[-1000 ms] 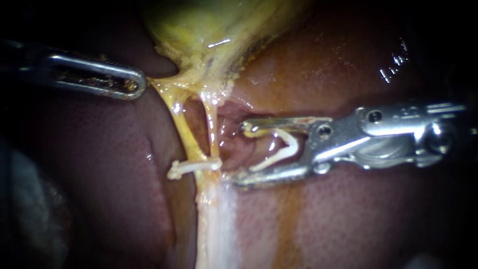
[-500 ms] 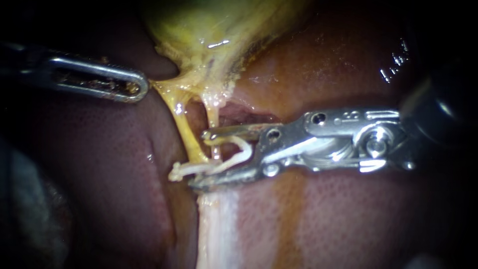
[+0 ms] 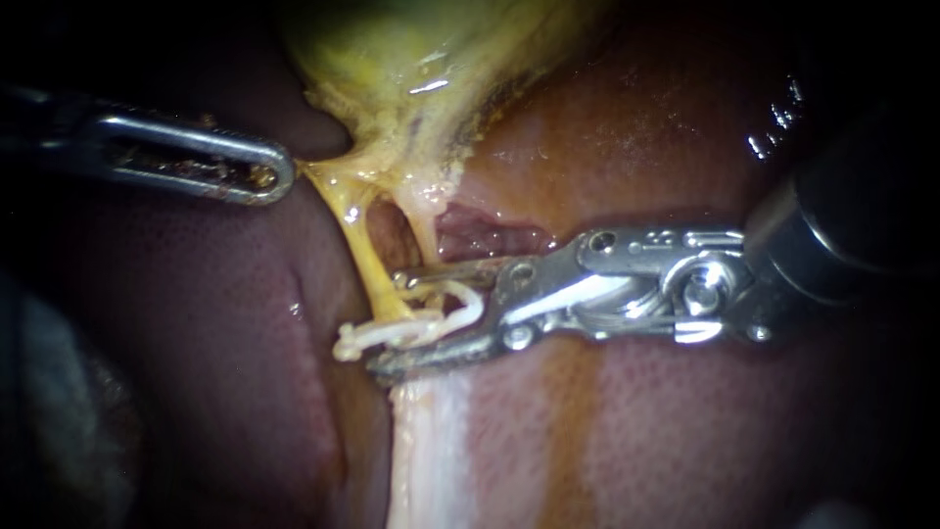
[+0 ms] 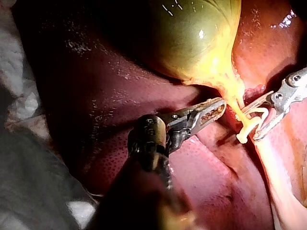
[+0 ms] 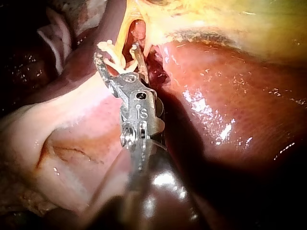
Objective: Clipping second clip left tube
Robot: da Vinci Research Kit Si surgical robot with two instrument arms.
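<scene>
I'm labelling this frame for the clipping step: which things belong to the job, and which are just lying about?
Job: right instrument, loaded clip, left tube, placed clip, left instrument, gallbladder.
Lying about: liver, white cloth.

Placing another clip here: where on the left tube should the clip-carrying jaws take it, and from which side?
On the bare yellow stretch of the left tube above the clip already on it, from the right, crossways: the tube is taut and steep, and the right instrument comes in level.
</scene>
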